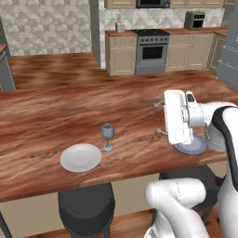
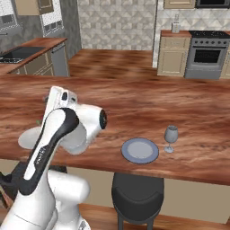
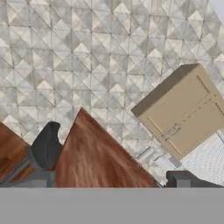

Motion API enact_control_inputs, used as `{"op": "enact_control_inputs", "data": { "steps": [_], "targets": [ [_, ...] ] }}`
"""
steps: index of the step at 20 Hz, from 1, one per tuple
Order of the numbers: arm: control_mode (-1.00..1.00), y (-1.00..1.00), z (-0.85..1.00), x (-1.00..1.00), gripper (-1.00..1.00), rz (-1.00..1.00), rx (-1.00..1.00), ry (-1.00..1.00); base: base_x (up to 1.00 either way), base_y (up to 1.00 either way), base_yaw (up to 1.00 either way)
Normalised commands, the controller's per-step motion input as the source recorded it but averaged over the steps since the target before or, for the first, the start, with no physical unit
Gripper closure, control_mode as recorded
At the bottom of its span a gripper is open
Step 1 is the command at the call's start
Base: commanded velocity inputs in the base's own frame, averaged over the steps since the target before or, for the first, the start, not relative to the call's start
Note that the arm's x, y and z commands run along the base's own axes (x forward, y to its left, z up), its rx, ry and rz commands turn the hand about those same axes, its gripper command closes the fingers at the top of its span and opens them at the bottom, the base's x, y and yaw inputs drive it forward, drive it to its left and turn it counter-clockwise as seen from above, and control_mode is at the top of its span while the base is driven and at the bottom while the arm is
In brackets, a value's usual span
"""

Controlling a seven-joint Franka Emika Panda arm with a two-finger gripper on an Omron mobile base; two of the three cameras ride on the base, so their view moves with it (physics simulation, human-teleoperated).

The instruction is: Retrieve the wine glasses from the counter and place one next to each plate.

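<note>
Left base view has, nearest, two dark stools under the long island worktop (image 1: 56, 111). On it sit the white plate (image 1: 81, 157) with a wine glass (image 1: 107, 136) upright just beside its far right edge, and, mostly behind the hand, the greyish-blue plate (image 1: 191, 148). Fingers (image 3: 113, 170) are spread wide with nothing between them. Right base view adds what the left hides: the blue plate (image 2: 140, 150) in full, with a second glass (image 2: 170, 138) standing just beside it. Both places look served, so I judge the task about done. Each glass stands vertical, away from the raised hand. Hand view looks away over the wood toward tiled wall and a beige cabinet (image 3: 183, 109). Farthest stand stove (image 1: 152, 50) and toaster oven (image 1: 195, 20).
</note>
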Motion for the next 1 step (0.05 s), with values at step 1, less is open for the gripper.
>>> {"op": "enact_control_inputs", "data": {
  "steps": [1],
  "targets": [
    [-1.00, -0.14, 1.00, -1.00, -1.00, -0.10, 0.07, -0.14, 0.00, 0.00, 0.00]
  ]
}}
